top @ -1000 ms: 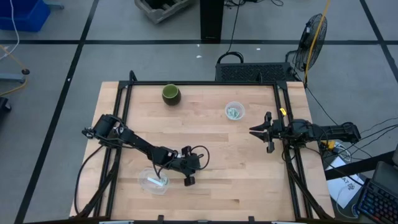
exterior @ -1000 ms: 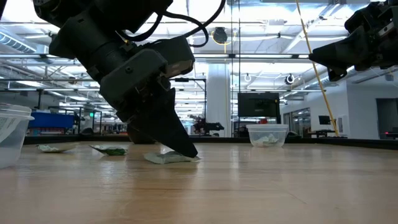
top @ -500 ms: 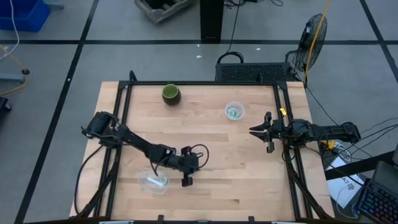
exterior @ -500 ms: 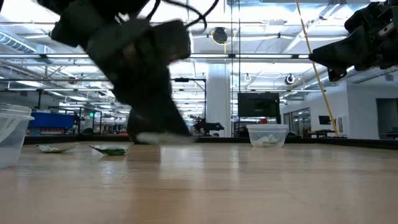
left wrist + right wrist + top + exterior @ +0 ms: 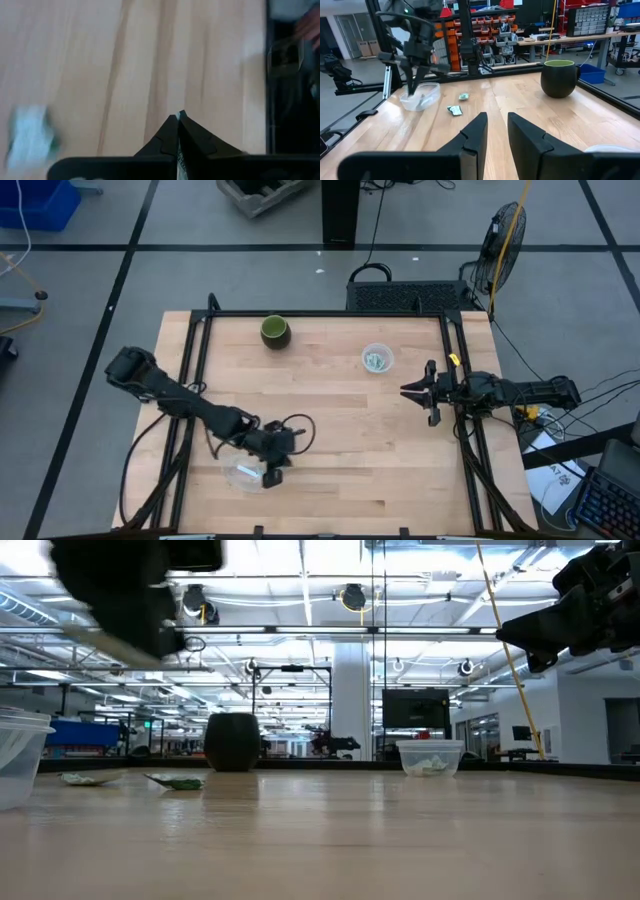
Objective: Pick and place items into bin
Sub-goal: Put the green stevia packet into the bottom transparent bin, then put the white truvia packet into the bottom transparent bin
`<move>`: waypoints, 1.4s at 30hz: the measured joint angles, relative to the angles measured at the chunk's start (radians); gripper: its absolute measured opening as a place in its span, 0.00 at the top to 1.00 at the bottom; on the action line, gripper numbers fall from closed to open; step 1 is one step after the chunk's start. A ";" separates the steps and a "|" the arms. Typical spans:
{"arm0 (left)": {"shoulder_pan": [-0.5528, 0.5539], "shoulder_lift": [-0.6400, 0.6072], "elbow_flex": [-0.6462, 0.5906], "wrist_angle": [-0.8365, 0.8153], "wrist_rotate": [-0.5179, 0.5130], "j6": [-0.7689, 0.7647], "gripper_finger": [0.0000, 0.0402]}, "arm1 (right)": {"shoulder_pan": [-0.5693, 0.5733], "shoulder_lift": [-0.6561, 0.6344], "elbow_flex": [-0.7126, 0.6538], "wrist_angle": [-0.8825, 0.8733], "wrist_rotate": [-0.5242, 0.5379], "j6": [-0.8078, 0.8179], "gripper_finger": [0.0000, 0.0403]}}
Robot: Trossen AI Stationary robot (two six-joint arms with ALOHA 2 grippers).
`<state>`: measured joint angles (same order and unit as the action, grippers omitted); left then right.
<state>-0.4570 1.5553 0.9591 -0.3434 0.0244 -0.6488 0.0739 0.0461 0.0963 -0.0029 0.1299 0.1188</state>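
One tabletop (image 5: 330, 410) of pale wood is carrying everything. Two dark arms are working over it. The left gripper (image 5: 272, 475) is hanging over the near-left part of the tabletop, just beside or above the clear bin (image 5: 246, 472). In the left wrist view its fingers are pressing together on a thin pale sliver, judged to be the held item (image 5: 178, 161). The right gripper (image 5: 420, 391) is waiting at the right edge, with its fingers standing narrowly apart and holding nothing.

The dark green cup (image 5: 275, 331) is standing at the far side and is not being handled. A second clear container (image 5: 377, 359) is sitting right of the cup, with pale pieces inside it.

Two loose items (image 5: 454, 110) are lying flat on the tabletop between the bin and the cup, well apart from the right gripper. A further blurred pale piece (image 5: 29, 140) is showing below the left gripper; whether it is lying in the bin cannot be told.

Handling judgement: each item is looking light, thin and crinkly, so it is likely bending and sliding rather than resisting. The fingertips should be closing across a raised wrapper edge, pressing low against the wood. A weak pinch is risking a drop during travel.
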 joint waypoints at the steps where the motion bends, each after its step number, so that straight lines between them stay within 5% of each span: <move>1: -0.017 -0.019 -0.002 -0.041 -0.006 -0.024 0.96 | 0.000 0.002 0.000 0.001 0.000 0.000 0.83; 13: -0.220 -0.049 -0.006 -0.192 -0.279 -0.216 0.91 | 0.000 0.016 0.000 0.003 0.000 0.000 0.83; 30: -0.296 -0.050 -0.150 -0.204 -0.279 -0.638 0.91 | 0.000 0.019 0.000 -0.001 0.000 0.000 0.83; 36: -0.295 -0.050 -0.159 -0.187 -0.291 -0.653 0.88 | 0.000 0.019 0.000 -0.002 0.000 0.000 0.83; 42: -0.295 -0.050 -0.159 -0.154 -0.295 -0.636 0.74 | 0.000 0.019 0.000 -0.001 0.000 0.000 0.83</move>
<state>-0.7525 1.5055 0.8001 -0.4970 -0.2707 -1.2848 0.0740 0.0650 0.0963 -0.0037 0.1299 0.1188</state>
